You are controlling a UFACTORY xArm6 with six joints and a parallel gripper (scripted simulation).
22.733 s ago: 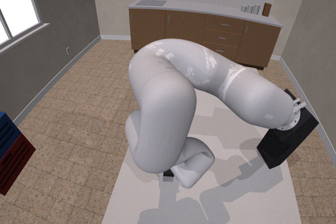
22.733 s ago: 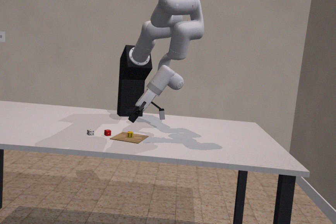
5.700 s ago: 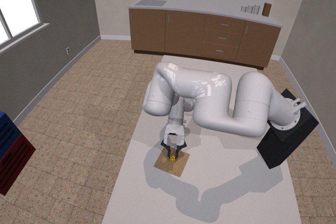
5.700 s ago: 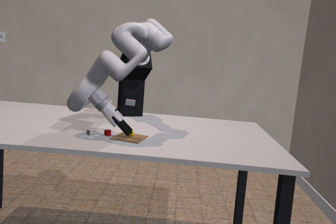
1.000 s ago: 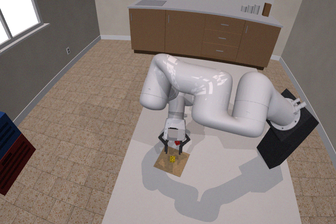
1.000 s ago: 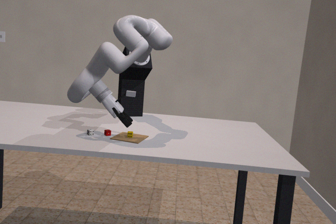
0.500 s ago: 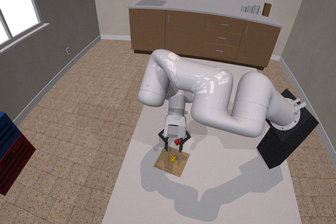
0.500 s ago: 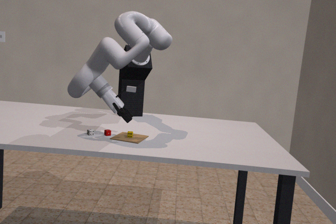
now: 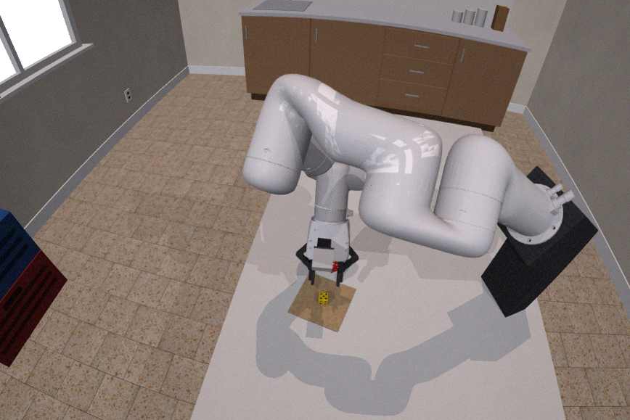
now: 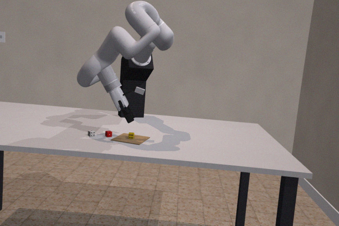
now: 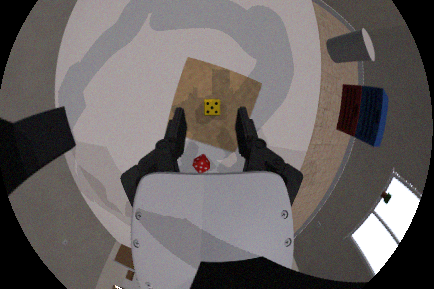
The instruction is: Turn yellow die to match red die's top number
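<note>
Yellow die [image 9: 323, 298] [image 10: 131, 136] [image 11: 212, 107] flat on mat [image 9: 305, 305] [image 10: 138, 141] [image 11: 200, 75], within its edges. Red die [image 9: 334, 266] [image 10: 108, 134] [image 11: 201, 163] off mat, on table [image 9: 407, 298] [image 10: 213, 141] [image 11: 125, 78]. White die [image 10: 91, 133] beyond red one. Gripper [image 9: 326, 282] [image 10: 130, 120] [image 11: 210, 116] tilted above table, fingers apart, nothing between.

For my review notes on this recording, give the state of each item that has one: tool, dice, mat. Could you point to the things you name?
Tool [image 9: 326, 281] [image 10: 130, 121] [image 11: 210, 116]: open, nothing between its fingers, above the table.
Yellow die [image 9: 323, 298] [image 10: 131, 136] [image 11: 212, 107]: flat on the mat.
Red die [image 9: 334, 266] [image 10: 108, 134] [image 11: 201, 163]: off the mat.
White die [image 10: 91, 133]: off the mat.
Mat [image 9: 305, 303] [image 10: 139, 140] [image 11: 200, 75]: flat on the table.
</note>
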